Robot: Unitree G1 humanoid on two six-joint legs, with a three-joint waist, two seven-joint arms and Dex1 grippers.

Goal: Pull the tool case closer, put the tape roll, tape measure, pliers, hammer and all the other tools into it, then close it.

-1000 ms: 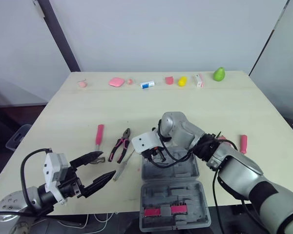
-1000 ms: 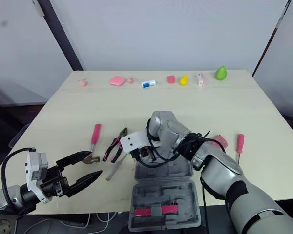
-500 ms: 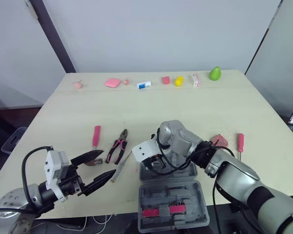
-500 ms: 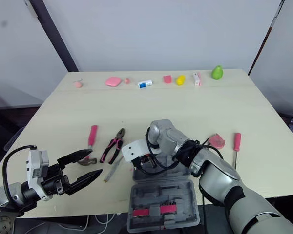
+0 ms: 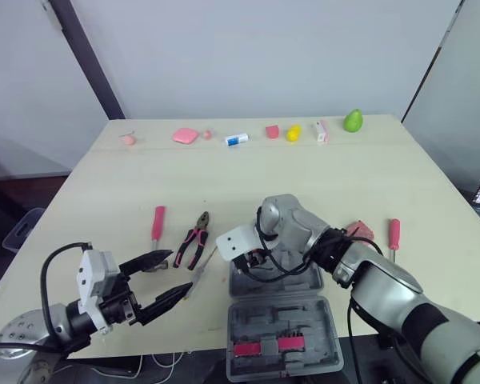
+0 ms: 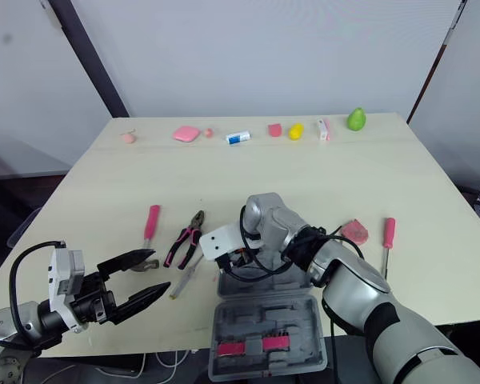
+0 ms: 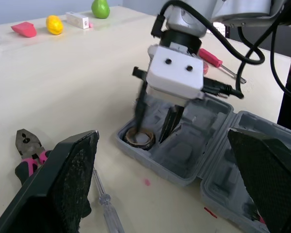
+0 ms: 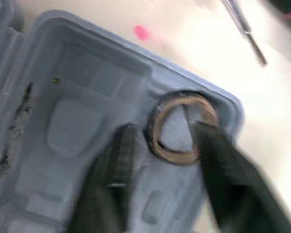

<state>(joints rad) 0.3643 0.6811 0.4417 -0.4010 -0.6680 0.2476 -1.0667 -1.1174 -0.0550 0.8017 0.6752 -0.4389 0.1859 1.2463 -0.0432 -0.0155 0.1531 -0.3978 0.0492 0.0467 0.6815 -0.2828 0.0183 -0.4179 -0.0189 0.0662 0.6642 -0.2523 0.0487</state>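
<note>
The grey tool case (image 5: 282,282) lies open at the table's near edge, its lid (image 5: 278,342) towards me. A brown tape roll (image 8: 182,127) lies flat in the tray's far left corner (image 7: 139,138). My right gripper (image 7: 154,128) hangs over that corner, open, with one finger (image 8: 206,150) over the ring and the other (image 8: 111,170) outside it. My left gripper (image 5: 162,280) hovers open, left of the case. Pink-handled pliers (image 5: 194,238), a pink-handled hammer (image 5: 158,224) and a thin screwdriver (image 5: 198,274) lie left of the case. A pink tape measure (image 5: 358,232) and a red screwdriver (image 5: 394,234) lie right of it.
A row of small items runs along the table's far edge, among them a green pear (image 5: 352,121), a yellow piece (image 5: 293,133) and a pink block (image 5: 185,136). A dark pole (image 5: 84,60) stands behind the table's far left corner.
My right gripper has opened over the case's corner and let go of the tape roll, which now lies in the tray. The left gripper has hardly moved. The camera shifted a little.
</note>
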